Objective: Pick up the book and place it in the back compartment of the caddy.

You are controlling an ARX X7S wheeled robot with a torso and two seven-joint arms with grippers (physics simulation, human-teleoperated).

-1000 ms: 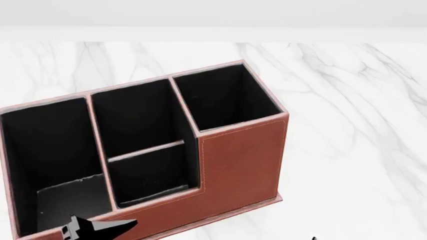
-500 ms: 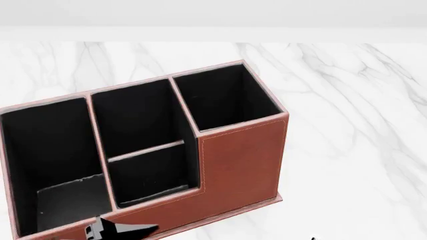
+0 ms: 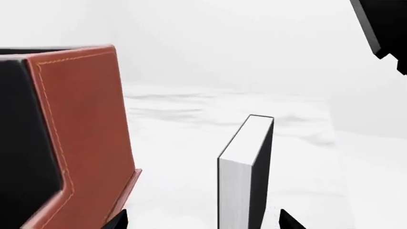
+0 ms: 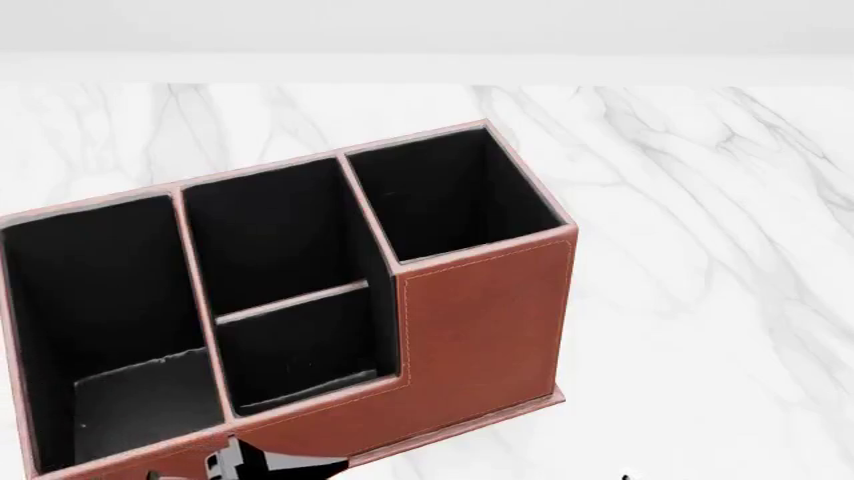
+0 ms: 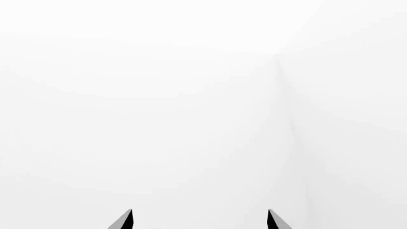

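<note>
The book (image 3: 245,176) stands upright on the marble in the left wrist view, white page edges toward the camera, black cover on one side. My left gripper (image 3: 203,220) is open; the book's near edge stands between its fingertips (image 3: 289,222), untouched. The reddish-brown caddy (image 3: 83,129) is close beside it. In the head view the caddy (image 4: 481,330) fills the left and middle, and its back compartment (image 4: 274,230) lies behind the thin divider, empty. The left gripper (image 4: 274,465) shows at the bottom edge in front of the caddy's low wall. The book is out of the head view. My right gripper (image 5: 200,219) is open and empty.
White marble table (image 4: 707,250) extends to the right of and behind the caddy. A black robot part (image 3: 381,24) shows in a corner of the left wrist view. The right wrist view shows only plain white surface.
My left gripper has slid to the right along the bottom edge of the head view, in front of the caddy's low wall. The caddy has not moved.
</note>
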